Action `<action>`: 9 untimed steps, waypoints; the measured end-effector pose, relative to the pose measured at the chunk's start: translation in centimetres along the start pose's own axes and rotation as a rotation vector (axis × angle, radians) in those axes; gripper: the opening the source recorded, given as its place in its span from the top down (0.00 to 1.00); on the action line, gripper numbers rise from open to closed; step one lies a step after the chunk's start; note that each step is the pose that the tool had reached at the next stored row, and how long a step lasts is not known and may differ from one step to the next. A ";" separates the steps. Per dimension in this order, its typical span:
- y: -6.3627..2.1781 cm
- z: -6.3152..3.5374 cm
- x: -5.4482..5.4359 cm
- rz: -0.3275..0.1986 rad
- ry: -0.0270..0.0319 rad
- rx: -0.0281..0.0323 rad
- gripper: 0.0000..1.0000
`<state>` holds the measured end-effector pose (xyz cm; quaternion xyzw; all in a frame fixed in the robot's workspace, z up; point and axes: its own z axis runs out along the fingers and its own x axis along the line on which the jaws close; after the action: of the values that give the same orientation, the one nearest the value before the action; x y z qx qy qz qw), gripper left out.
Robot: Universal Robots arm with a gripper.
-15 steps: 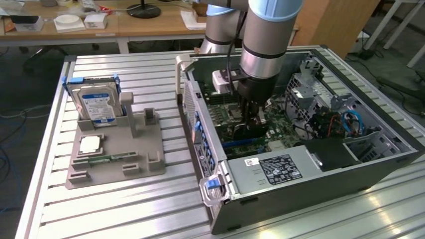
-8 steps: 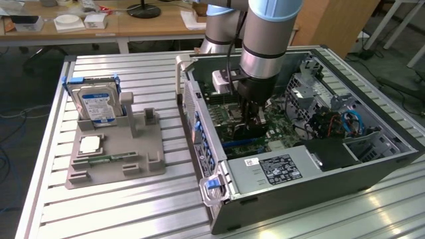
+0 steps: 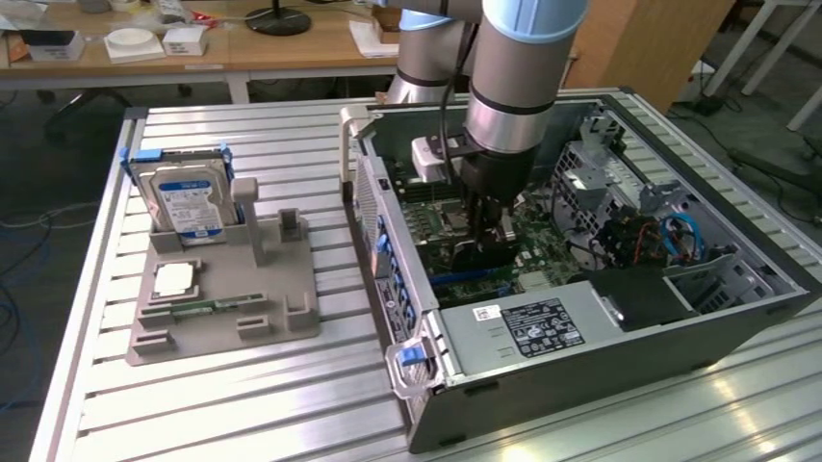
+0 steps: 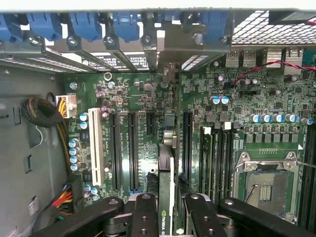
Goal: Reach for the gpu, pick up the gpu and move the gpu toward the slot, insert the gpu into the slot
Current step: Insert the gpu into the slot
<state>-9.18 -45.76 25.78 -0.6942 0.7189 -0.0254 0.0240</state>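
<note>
Your fingers (image 4: pixel 167 210) are clamped on the gpu (image 4: pixel 166 197), a thin dark card seen edge-on with a green-edged label. It stands upright between them, just above the green board (image 4: pixel 143 98) inside the computer case (image 3: pixel 617 337).

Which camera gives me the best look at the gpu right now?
The wrist view: the gpu appears edge-on, upright between the gripper fingers, above the motherboard's slots. In the exterior view the gpu is just a dark shape under the gripper inside the computer case.

A lab: slatted aluminium workbench (image 3: pixel 257 144), open computer case (image 3: pixel 719 318), cluttered desks (image 3: pixel 192 58) behind
</note>
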 end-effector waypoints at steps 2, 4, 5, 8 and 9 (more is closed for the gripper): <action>-0.23 0.01 0.0 0.000 0.0001 -0.0001 0.74; -0.58 0.03 0.0 0.000 0.0002 -0.0001 0.74; -0.69 0.04 0.0 0.000 0.0001 0.0001 0.74; -0.70 0.05 0.0 0.000 0.0000 0.0002 0.74; -0.70 0.05 0.0 0.000 0.0000 0.0002 0.74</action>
<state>-8.48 -45.76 25.77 -0.6942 0.7189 -0.0255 0.0240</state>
